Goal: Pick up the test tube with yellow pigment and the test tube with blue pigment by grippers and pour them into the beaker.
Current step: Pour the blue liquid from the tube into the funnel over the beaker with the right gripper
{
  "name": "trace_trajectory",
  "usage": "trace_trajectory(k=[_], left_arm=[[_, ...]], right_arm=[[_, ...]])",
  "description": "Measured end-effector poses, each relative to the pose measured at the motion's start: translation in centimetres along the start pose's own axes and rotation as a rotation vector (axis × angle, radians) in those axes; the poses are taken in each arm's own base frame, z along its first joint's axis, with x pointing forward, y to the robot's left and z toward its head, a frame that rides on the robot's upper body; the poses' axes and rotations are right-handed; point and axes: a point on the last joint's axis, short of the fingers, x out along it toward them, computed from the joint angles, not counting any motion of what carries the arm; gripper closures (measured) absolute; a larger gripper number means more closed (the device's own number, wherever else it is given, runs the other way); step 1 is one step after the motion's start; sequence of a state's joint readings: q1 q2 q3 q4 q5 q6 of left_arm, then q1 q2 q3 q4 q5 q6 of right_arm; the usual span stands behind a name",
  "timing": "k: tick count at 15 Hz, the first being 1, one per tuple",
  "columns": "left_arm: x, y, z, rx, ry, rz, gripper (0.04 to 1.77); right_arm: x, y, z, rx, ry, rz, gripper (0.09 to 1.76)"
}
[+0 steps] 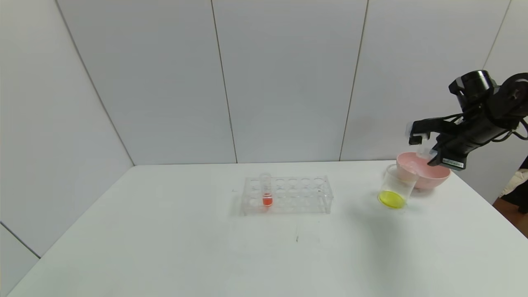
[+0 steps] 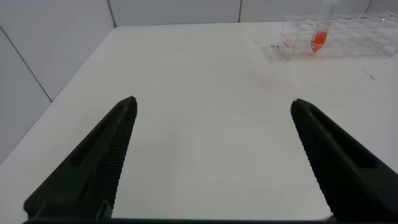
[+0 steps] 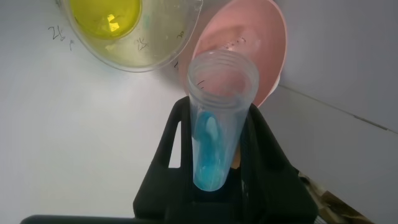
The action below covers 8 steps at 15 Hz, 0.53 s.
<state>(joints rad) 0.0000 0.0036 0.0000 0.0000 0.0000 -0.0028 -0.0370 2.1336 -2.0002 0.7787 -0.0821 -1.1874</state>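
My right gripper (image 1: pixel 423 147) is shut on the test tube with blue pigment (image 3: pixel 213 140) and holds it tilted in the air above the pink bowl, just behind the beaker (image 1: pixel 396 186). In the right wrist view the tube's open mouth points toward the pink bowl, and blue liquid sits in the tube's rounded end between the fingers (image 3: pixel 176 134). The beaker holds yellow liquid (image 1: pixel 391 199) at its bottom. No test tube with yellow pigment is in view. My left gripper (image 2: pixel 212 106) is open and empty over the table's left part.
A clear tube rack (image 1: pixel 287 194) stands mid-table with one red-orange tube (image 1: pixel 267 192) in it; both show in the left wrist view (image 2: pixel 348 38). A pink bowl (image 1: pixel 438 177) sits right behind the beaker. The table's right edge is close to the bowl.
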Motion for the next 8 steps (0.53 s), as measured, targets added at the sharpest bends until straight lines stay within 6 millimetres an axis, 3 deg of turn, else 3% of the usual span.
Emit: trace_trajectory(k=[8], left_arm=[[0.0, 0.0, 0.0, 0.0, 0.0, -0.001, 0.05]], right_arm=[[0.5, 1.3, 2.2, -0.074, 0.09, -0.002, 1.35]])
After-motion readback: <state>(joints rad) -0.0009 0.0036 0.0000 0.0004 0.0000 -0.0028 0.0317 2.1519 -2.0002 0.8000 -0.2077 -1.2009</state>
